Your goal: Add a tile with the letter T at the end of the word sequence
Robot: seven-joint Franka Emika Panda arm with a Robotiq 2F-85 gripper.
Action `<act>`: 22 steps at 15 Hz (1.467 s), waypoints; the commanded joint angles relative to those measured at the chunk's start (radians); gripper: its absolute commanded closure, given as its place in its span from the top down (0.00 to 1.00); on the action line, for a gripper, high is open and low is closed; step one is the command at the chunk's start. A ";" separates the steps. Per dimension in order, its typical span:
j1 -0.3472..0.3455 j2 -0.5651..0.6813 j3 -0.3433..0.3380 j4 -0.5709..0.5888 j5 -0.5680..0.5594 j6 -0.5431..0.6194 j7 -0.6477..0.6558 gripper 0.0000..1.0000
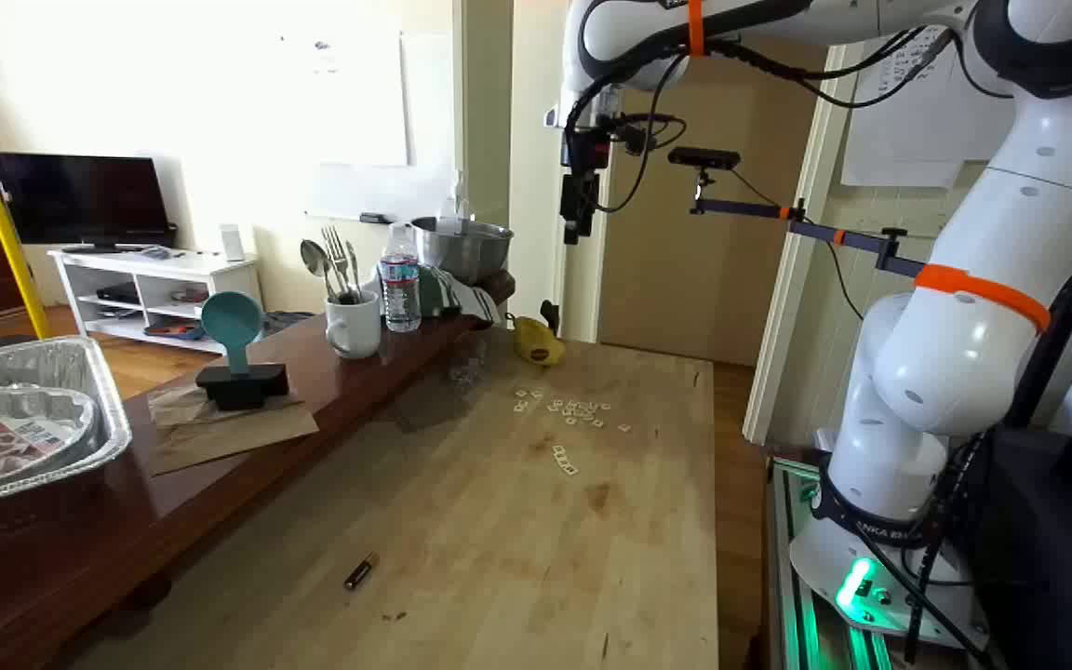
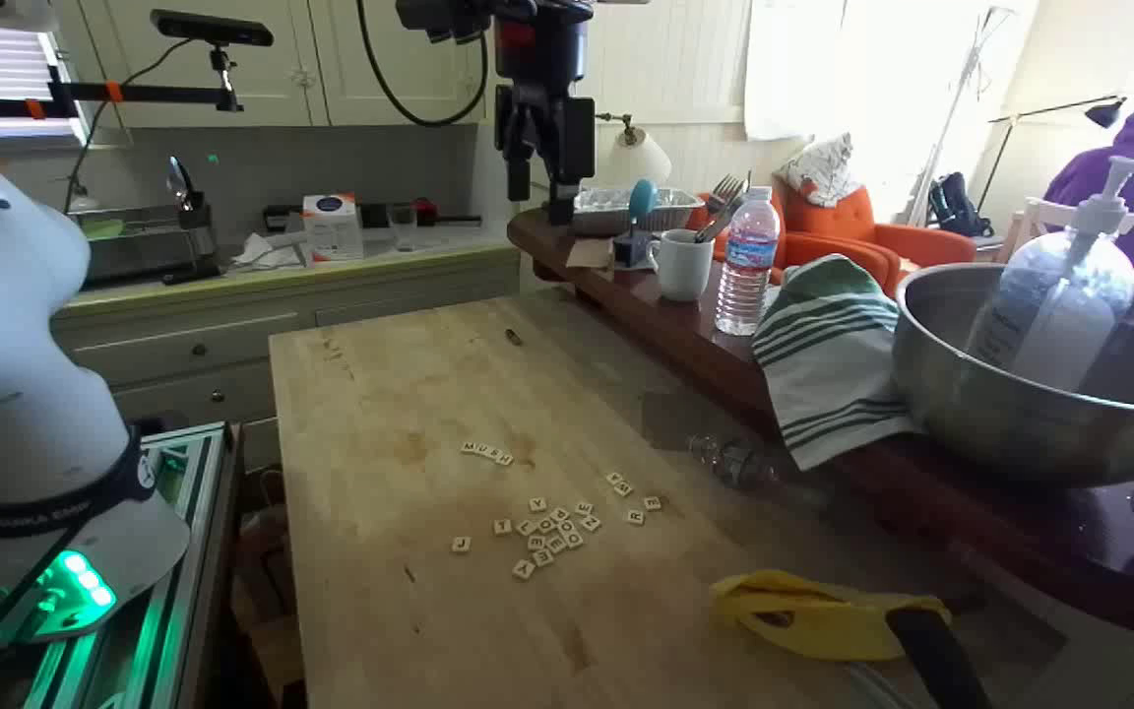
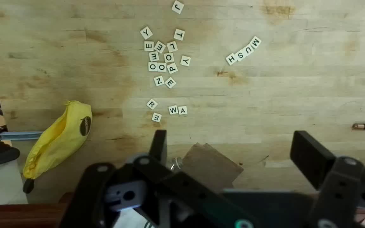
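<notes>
The T tile lies flat at the upper edge of a loose cluster of white letter tiles in the wrist view; it also shows in an exterior view. The word row MUSH lies to its right, slanting from M at upper right to H at lower left. The row shows in both exterior views. My gripper is open and empty, high above the table in both exterior views. It touches no tile.
Other loose tiles include J, Y and W. A yellow banana-shaped pouch, a battery, a clear bottle and brown paper lie around. A raised dark ledge holds a mug and water bottle.
</notes>
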 commanded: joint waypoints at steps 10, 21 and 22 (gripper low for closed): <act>0.008 0.005 0.055 -0.093 -0.044 0.063 -0.018 1.00; 0.042 0.009 0.034 -0.465 -0.018 0.708 -0.303 1.00; 0.044 0.017 0.019 -0.484 -0.004 0.744 -0.350 1.00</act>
